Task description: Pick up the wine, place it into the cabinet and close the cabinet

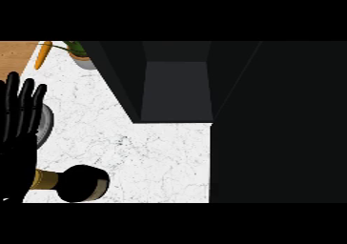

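Note:
The wine bottle is at the lower left of the white marble counter. It shows as a dark rounded body with a tan band on its left side. My left hand shows at the left edge, open with its fingers straight up, resting; its lower part overlaps the bottle's tan end, and I cannot tell whether they touch. The dark cabinet stands open at the top centre, its inside bare. Its dark door fills the right side of the view. My right hand does not show.
A grey round dish lies partly hidden behind my left hand's fingers. At the top left are a wooden board, a carrot and a potted plant. Bare counter lies between the bottle and the cabinet.

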You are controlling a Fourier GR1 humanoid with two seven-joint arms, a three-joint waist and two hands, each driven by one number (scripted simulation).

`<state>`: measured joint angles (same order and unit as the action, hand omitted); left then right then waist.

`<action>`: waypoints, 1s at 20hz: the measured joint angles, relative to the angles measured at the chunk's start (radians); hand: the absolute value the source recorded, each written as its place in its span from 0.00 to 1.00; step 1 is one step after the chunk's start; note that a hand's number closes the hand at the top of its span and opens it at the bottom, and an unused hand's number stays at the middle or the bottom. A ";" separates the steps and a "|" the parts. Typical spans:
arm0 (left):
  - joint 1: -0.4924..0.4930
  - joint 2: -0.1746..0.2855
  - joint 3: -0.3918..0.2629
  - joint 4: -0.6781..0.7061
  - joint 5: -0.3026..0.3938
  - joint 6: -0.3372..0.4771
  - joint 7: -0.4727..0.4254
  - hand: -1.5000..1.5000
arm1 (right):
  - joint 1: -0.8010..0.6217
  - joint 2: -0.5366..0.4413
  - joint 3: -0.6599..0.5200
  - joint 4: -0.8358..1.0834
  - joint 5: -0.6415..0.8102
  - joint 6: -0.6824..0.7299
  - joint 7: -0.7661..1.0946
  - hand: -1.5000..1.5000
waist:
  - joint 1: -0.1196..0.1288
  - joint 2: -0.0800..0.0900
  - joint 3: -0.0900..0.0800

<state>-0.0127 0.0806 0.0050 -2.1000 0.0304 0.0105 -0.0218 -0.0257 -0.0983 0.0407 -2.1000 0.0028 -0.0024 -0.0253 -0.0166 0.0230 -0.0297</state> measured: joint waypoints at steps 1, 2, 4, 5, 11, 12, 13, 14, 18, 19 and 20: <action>0.009 0.003 0.000 0.001 0.019 -0.017 -0.004 0.00 | -0.003 -0.003 -0.006 -0.005 -0.001 -0.002 0.015 0.00 | 0.004 -0.005 0.006; 0.014 0.012 0.004 -0.002 0.043 -0.038 -0.004 0.00 | 0.001 -0.003 -0.005 -0.010 0.003 -0.005 0.026 0.00 | 0.007 -0.009 0.011; 0.045 0.041 0.012 -0.019 0.106 -0.106 -0.020 0.00 | 0.037 -0.009 -0.013 -0.047 -0.004 -0.001 0.038 0.00 | 0.009 -0.016 0.018; 0.059 0.064 0.018 -0.036 0.147 -0.148 -0.017 0.00 | 0.066 -0.005 -0.011 -0.060 -0.003 -0.002 0.034 0.00 | 0.010 -0.020 0.021; 0.153 0.131 -0.009 -0.124 0.405 -0.277 0.143 0.00 | 0.170 0.010 0.067 -0.143 -0.104 0.057 0.123 0.00 | 0.017 -0.028 0.028; 0.162 0.150 0.007 -0.147 0.455 -0.283 0.177 0.00 | 0.183 0.009 0.082 -0.173 -0.116 0.061 0.153 0.00 | 0.018 -0.028 0.028; 0.178 0.165 0.020 -0.176 0.503 -0.289 0.208 0.00 | 0.197 0.010 0.098 -0.203 -0.119 0.059 0.182 0.00 | 0.019 -0.029 0.028; 0.194 0.180 0.035 -0.196 0.548 -0.299 0.231 0.00 | 0.205 0.013 0.113 -0.230 -0.121 0.055 0.203 0.00 | 0.020 -0.028 0.029; 0.173 0.240 0.105 -0.217 0.639 -0.271 0.339 0.00 | 0.224 0.016 0.157 -0.333 -0.117 0.034 0.296 0.00 | 0.019 -0.028 0.029; 0.178 0.251 0.119 -0.223 0.652 -0.265 0.361 0.00 | 0.235 0.020 0.179 -0.345 -0.102 0.028 0.308 0.00 | 0.020 -0.028 0.029; 0.172 0.262 0.135 -0.224 0.668 -0.256 0.383 0.00 | 0.237 0.024 0.200 -0.354 -0.089 0.022 0.317 0.00 | 0.021 -0.028 0.029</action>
<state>0.1598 0.3427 0.1398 -2.3244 0.6984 -0.2450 0.3610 0.2112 -0.0742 0.2407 -2.4535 -0.0860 0.0193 0.2922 0.0040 -0.0052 -0.0004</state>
